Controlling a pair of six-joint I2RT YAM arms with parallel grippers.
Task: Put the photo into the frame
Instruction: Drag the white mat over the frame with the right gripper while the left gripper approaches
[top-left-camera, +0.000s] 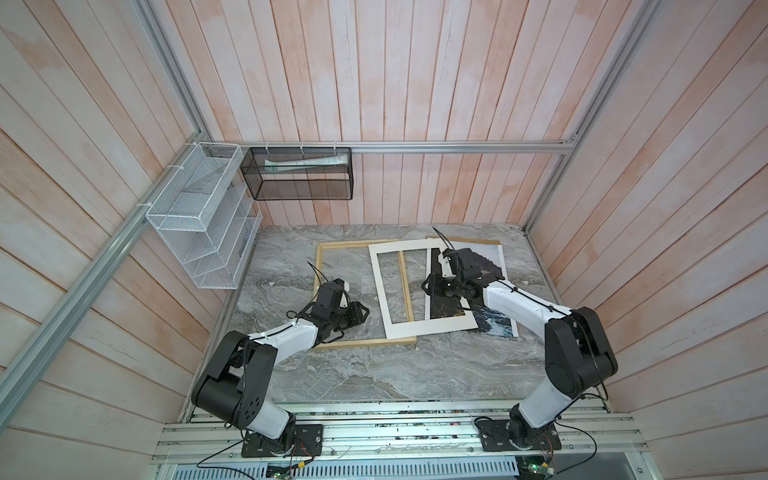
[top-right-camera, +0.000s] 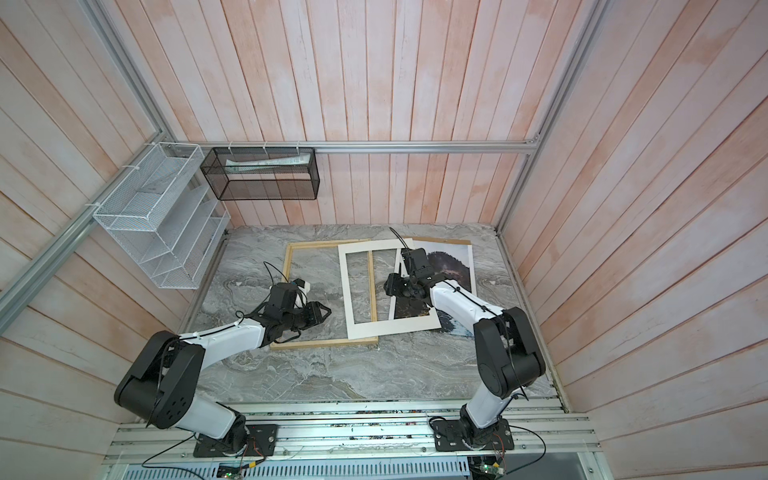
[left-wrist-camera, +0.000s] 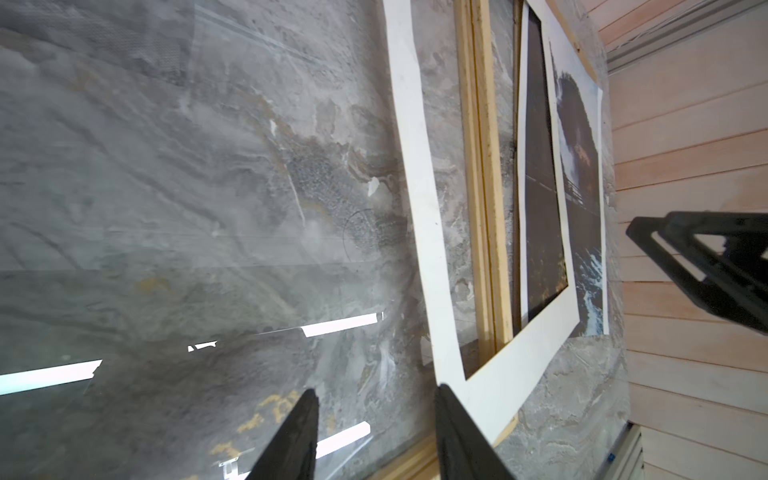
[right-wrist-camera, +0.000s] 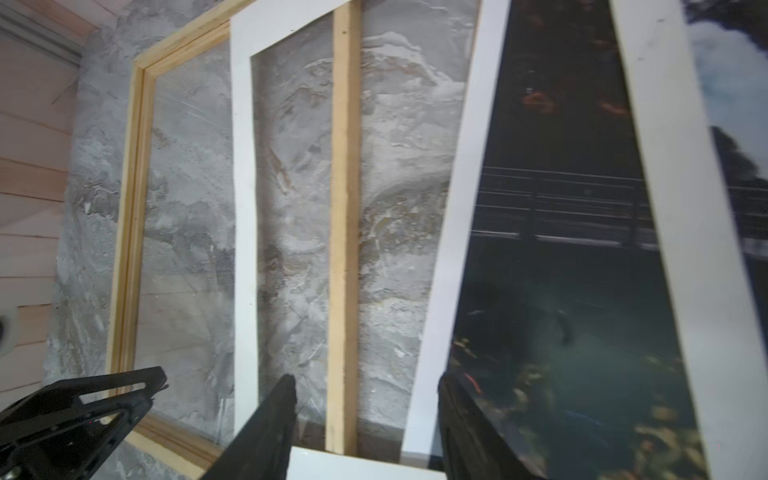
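Left gripper (left-wrist-camera: 376, 390): jaws apart, empty, over the frame's (top-left-camera: 365, 344) pane near its near rail.
Frame: flat on the marble table (top-left-camera: 415, 374), left of centre.
White mat (top-left-camera: 415, 330): across the frame's right rail and the photo's (top-left-camera: 490, 259) left part.
Right gripper (right-wrist-camera: 366, 379): jaws apart, holding nothing, above the mat.
Photo: flat, just right of the frame, outside it.
Backing panel (top-left-camera: 478, 240): brown edge beyond the photo.

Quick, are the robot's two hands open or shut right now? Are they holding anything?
Left hand: open, holding nothing.
Right hand: open, holding nothing.
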